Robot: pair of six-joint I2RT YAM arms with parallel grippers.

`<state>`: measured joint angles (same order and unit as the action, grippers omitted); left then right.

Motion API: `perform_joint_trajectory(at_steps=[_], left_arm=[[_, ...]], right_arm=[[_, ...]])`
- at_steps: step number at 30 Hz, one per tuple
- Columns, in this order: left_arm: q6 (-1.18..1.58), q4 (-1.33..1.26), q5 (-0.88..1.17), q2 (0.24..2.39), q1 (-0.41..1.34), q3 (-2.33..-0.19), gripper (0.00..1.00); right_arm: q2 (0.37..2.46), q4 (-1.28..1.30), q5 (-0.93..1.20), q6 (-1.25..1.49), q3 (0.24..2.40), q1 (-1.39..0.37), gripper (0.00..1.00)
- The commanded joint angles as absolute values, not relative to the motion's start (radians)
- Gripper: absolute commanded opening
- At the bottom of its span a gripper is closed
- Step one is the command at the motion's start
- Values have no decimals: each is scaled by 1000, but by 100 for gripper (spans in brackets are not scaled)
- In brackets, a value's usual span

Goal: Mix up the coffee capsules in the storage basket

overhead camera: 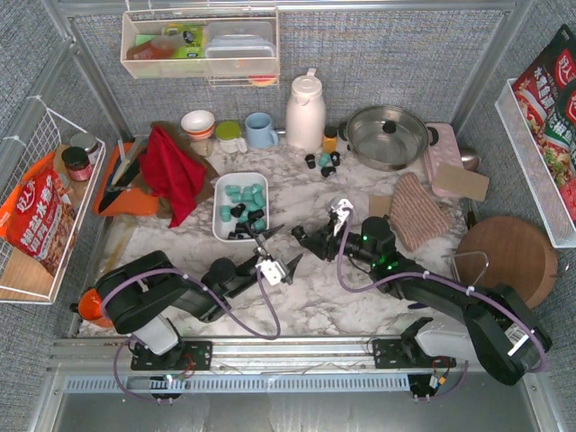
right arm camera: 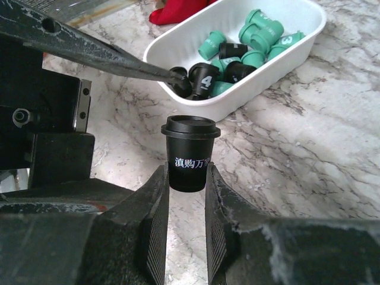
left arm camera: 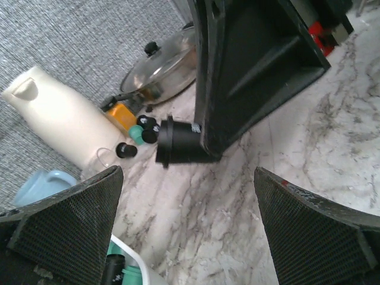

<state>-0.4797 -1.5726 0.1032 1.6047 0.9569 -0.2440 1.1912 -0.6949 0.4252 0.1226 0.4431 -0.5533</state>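
From above, the storage basket [overhead camera: 219, 200] is lying on the marble desk [overhead camera: 315, 310] in front of the left arm. The coffee capsules [overhead camera: 243, 193] are sitting inside it, the teal ones mostly at the far end and the black ones mostly at the near end. The right end effector [overhead camera: 300, 235] is hovering just beside the basket's near right corner, and the left end effector [overhead camera: 280, 250] is waiting close to it.

In the left wrist view, its two fingers [left arm camera: 71, 225] are standing wide apart with nothing between them. They are facing a black capsule [left arm camera: 178, 141] that the other arm is carrying.

In the right wrist view, the jaws are pinching that black capsule on its tapered body, under the wider lid rim. It is hanging above the desk, a little short of the basket. I am judging the capsules to be very light, stiff and smooth, so they are probably sliding and rolling easily. The body under the rim is looking like the safest place to hold, and a gentle pinch should be enough.
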Motion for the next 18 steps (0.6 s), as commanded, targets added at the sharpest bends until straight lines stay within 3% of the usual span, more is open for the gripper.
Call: perform_joint_trajectory(at_steps=[1,12,15,18], left_arm=[[-576,-1660,8,1631,983,-274,99],[-673,-1677,-77,1655,1028,-318,98],[-699,-1677,-75,1652,1042,-328,92],[-711,-1677,-72,1650,1050,-331,79]], right_arm=[[1204,-796,458,164,437,-571,6],[1187,-725,494,179,479,-601,6],[1188,-718,496,178,483,-604,6],[1186,-709,502,178,488,-607,6]])
